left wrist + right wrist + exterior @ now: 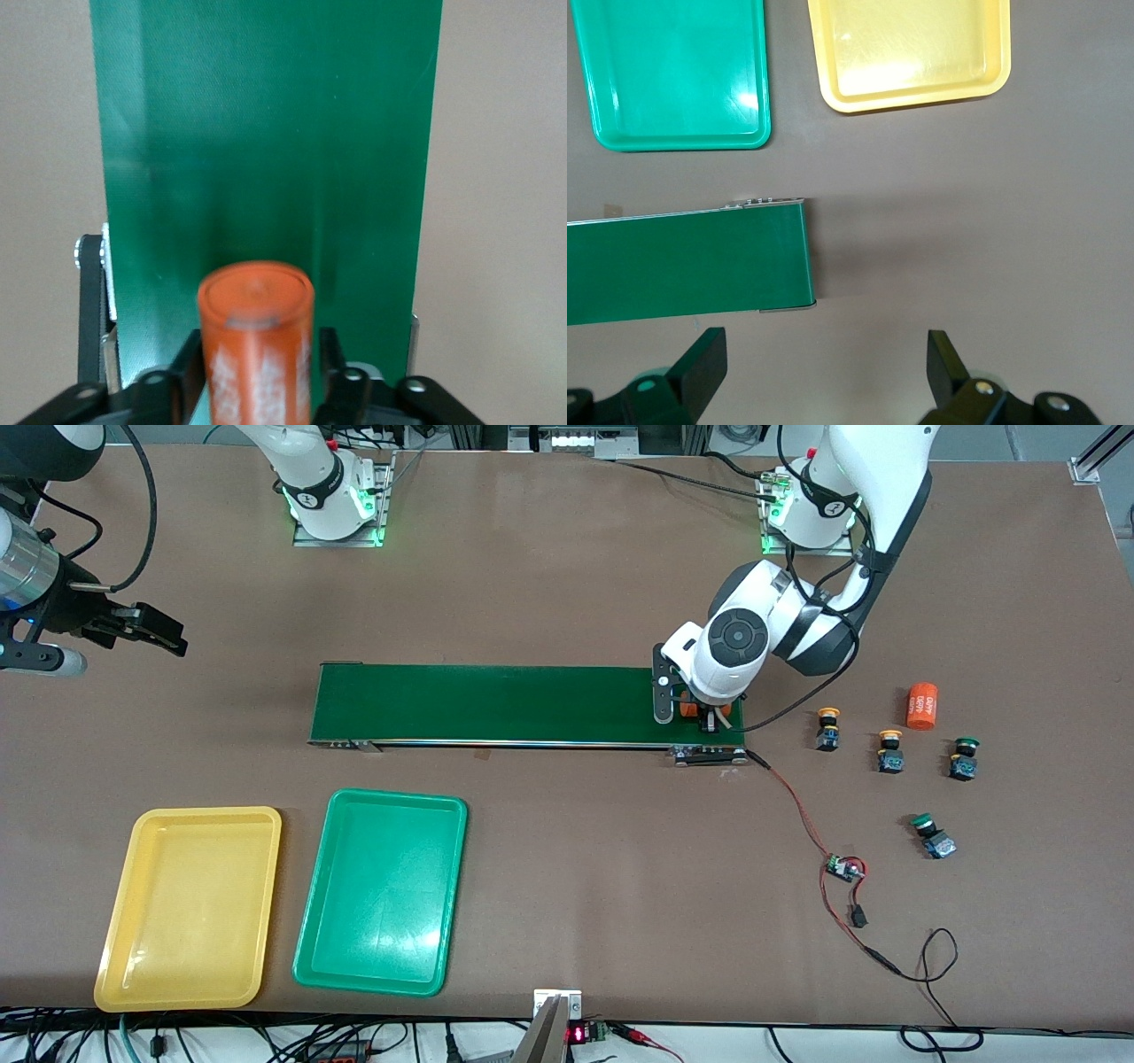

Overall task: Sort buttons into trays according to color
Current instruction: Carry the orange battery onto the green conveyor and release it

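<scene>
Trays [189, 908] nearest; buttons [890, 751] beside left end effector [706, 717] straddling orange cylinder [256, 350], grip unclear.

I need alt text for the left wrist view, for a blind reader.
An orange cylinder with white print stands between the left gripper's black fingers, on the end of a dark-green conveyor belt. Brown table shows beside the belt.

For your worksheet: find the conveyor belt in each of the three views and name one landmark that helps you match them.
Front view: belt mid-table, left gripper at its end.
Left wrist view: belt fills the middle, under the orange cylinder.
Right wrist view: belt end near the green tray.
Shared landmark: the belt itself.
</scene>
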Controlling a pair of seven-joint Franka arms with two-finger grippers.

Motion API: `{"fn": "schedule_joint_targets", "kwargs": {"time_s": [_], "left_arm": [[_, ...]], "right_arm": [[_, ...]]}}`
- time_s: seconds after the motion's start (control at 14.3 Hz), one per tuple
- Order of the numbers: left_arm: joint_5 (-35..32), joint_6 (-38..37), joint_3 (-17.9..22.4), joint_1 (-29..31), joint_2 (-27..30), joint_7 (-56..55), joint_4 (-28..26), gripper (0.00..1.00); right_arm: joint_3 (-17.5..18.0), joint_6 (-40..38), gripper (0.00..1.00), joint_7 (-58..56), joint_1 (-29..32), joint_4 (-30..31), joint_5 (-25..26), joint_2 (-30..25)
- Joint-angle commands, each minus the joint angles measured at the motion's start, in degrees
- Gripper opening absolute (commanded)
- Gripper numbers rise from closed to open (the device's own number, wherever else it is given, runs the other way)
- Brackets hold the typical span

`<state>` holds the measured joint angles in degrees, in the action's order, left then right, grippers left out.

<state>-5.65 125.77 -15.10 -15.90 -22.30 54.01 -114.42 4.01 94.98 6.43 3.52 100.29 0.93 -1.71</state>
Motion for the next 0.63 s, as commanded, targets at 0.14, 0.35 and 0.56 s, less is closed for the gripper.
{"fn": "schedule_joint_targets", "kwargs": {"time_s": [0.14,0.35,0.56], "left_arm": [[-0.9,-3.5,0.4,0.3,1.6,0.8,1.7,1.0],[-0.8,-11.8,0.8,2.1,4.1,-0.7,5.4,1.0],[-1.0,-21.9,1.4,5.2,3.8,-5.9,10.3,1.0]], "right_arm": [[0.4,0.3,1.0,0.7,0.3,-0.2,-0.3,0.1],[0.4,0.5,1.0,0.7,0.3,-0.1,-0.4,0.1],[0.4,0.5,1.0,0.7,0.5,-0.2,-0.4,0.2]]}}
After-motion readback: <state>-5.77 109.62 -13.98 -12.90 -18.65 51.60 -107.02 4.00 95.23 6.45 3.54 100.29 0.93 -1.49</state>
